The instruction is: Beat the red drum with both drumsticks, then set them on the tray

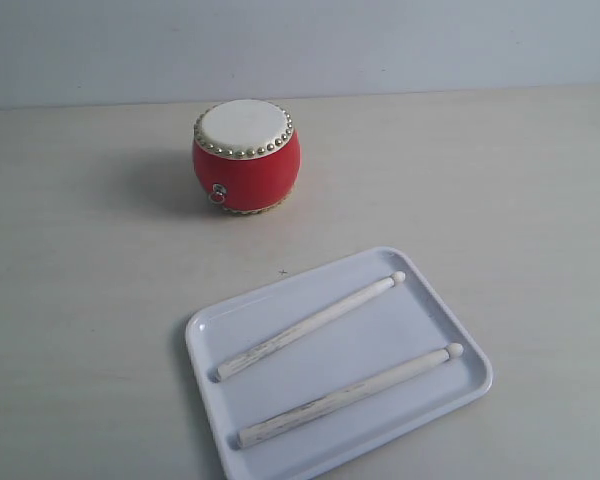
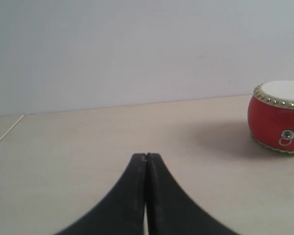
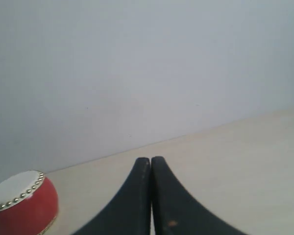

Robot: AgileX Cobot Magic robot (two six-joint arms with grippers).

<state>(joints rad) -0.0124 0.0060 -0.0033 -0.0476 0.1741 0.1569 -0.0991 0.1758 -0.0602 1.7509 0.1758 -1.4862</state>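
Note:
The red drum with its cream skin and gold studs stands upright on the table, behind the white tray. Two pale wooden drumsticks lie side by side in the tray, one nearer the drum, the other toward the front, bead tips pointing right. Neither arm shows in the exterior view. My left gripper is shut with nothing in it, well above bare table, the drum off to one side. My right gripper is also shut and empty, and the drum sits at the picture's edge.
The pale wooden table runs back to a plain light wall. A thin seam or table edge shows in the left wrist view.

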